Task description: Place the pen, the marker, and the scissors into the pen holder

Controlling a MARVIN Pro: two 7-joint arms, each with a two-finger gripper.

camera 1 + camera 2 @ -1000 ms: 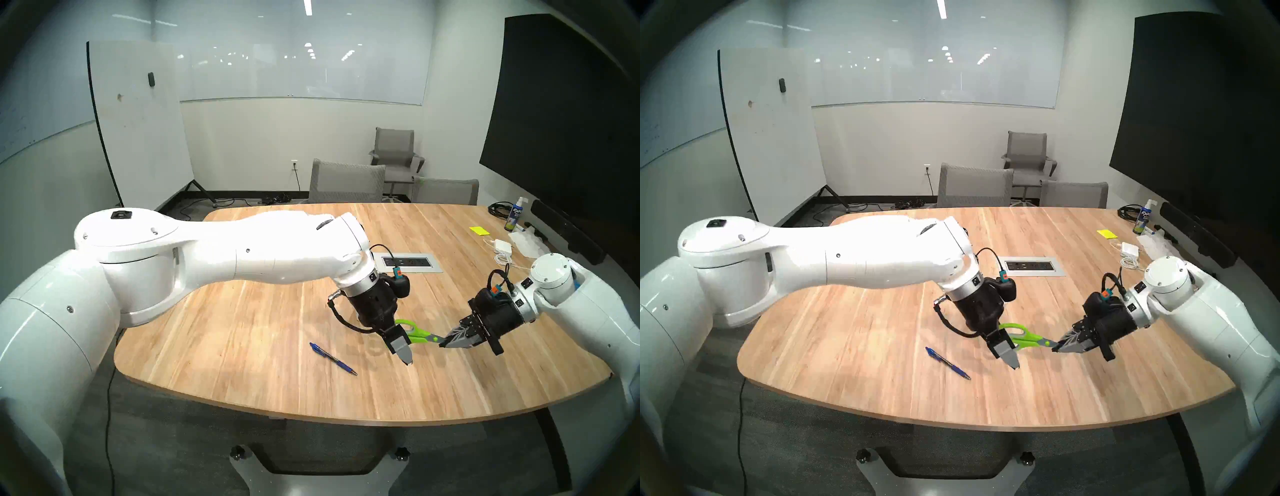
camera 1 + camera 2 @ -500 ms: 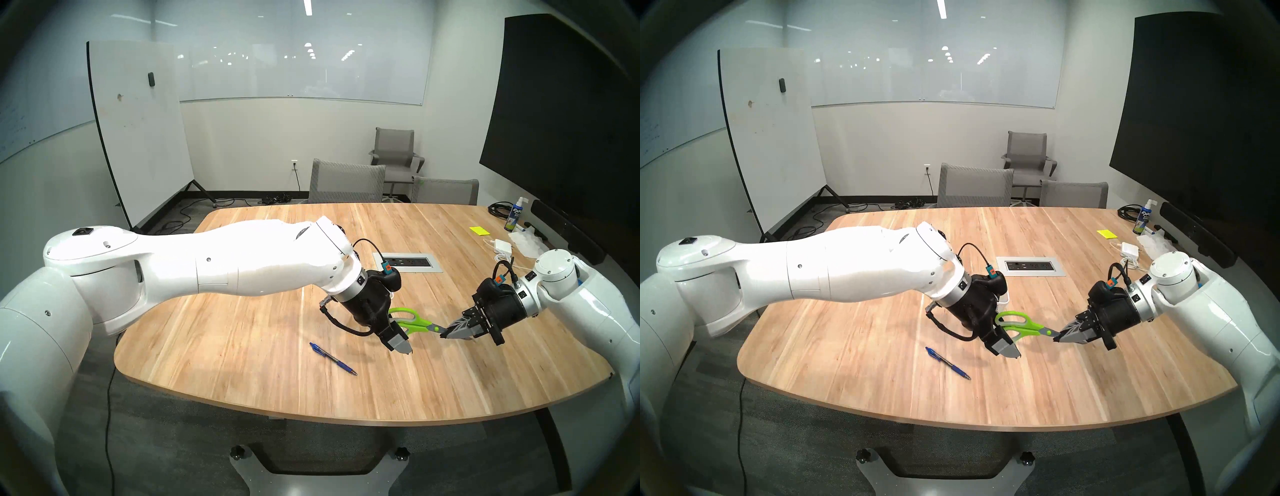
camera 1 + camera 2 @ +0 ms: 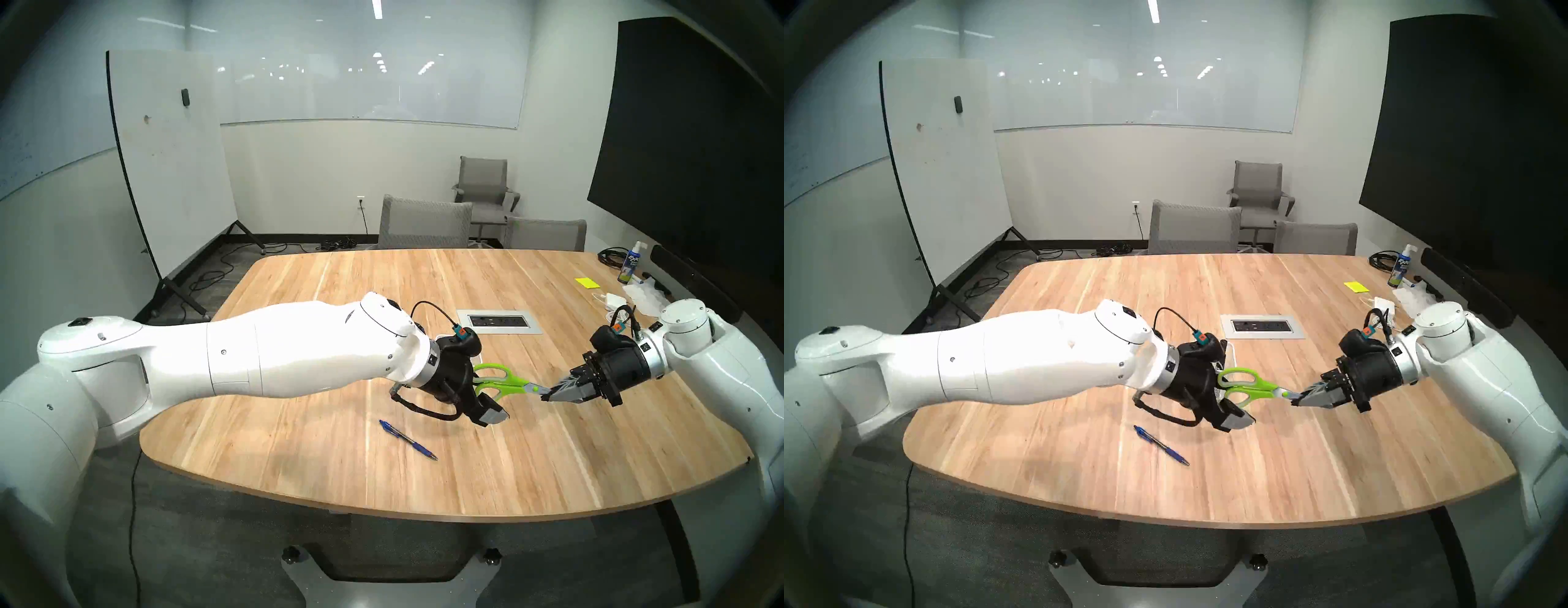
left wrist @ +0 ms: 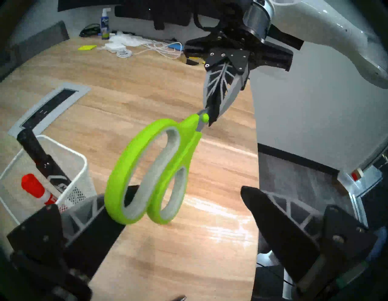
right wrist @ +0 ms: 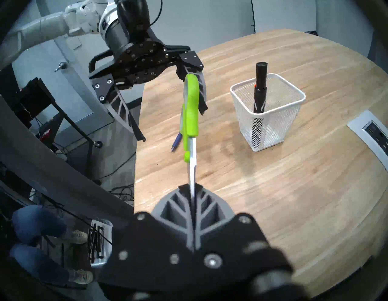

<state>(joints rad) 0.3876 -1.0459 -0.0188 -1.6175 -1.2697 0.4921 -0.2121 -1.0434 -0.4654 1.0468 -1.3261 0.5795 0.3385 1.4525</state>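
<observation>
The right gripper point(image 5: 192, 189) has its jaws pressed together on the silver blades of the scissors point(image 5: 190, 117), pinching them near the tips; the scissors are in the air above the wooden table point(image 5: 273, 189), with the handles pointing away from these jaws toward the other arm. The handles are two loops of lime green, lined with grey inside, one loop larger than the other; a small green pivot joins them to the blades, just in front of the right fingertips point(image 4: 212, 117).

The left gripper point(image 4: 184, 201) has its jaws spread wide; the green loops are between its two fingers, and one loop overlaps the finger on the view's left, but I cannot tell if it touches.

The pen holder point(image 5: 270, 109), a white mesh cup, stands on the table just beside the left jaws, on their outer side; a black marker point(image 5: 260, 88) stands inside it, and a marker with a red cap point(image 4: 34, 187) too. The pen point(image 3: 408, 440), slim and blue, lies flat on the table below the left jaws.
</observation>
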